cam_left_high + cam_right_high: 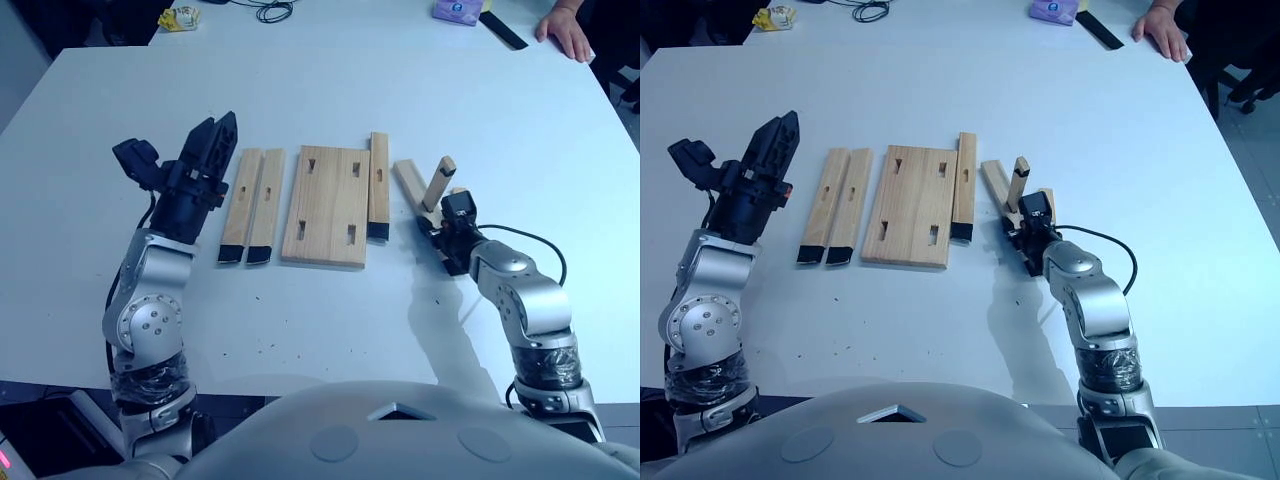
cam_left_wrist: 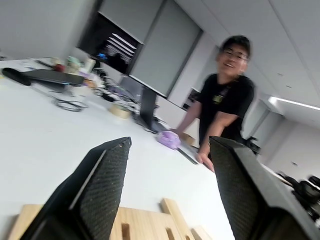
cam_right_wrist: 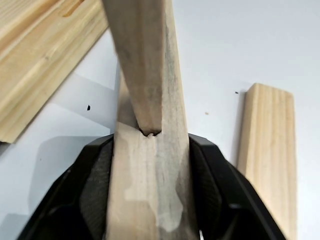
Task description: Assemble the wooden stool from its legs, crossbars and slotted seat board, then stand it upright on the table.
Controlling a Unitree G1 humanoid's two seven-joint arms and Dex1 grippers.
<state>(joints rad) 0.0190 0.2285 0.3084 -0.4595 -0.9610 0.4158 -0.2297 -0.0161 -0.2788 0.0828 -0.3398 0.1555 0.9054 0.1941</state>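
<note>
- Worktop [image 1: 520, 120]: white, all wooden parts sit in a row mid-surface. There is wide bare room from the row to the far edge, and a narrower bare band toward the near edge.
- Sides: bare surface from the left claw out to the left edge, and from the right arm out to the right edge.
- Seat board [image 1: 325, 205]: one, lying flat in the middle of the row, four slots showing.
- Slotted legs [image 1: 241, 205] with black tips: three. Two lie side by side and touching, just left of the board with a thin gap. The third leg [image 1: 378, 185] lies along the board's right edge.
- Slanted strip [image 1: 407, 178]: one, flat on the worktop just right of the third leg.
- Short stick [image 1: 438, 182]: one, tilted up off the worktop, with its low end at the slanted strip. They touch.
- Loose piece [image 3: 265, 150]: one, flat on the worktop, just beside the right claw.
- Right claw [image 3: 152, 145]: low by the worktop, right of the board, clamped on the slanted strip with pads on both sides.
- Left claw [image 1: 220, 122]: raised off the worktop, left of the two legs, fingers spread apart, gripping nothing.
- Far edge clutter, well apart from the parts: one yellow packet [image 1: 180, 17], one purple packet [image 1: 455, 10], cables [image 1: 272, 10].
</note>
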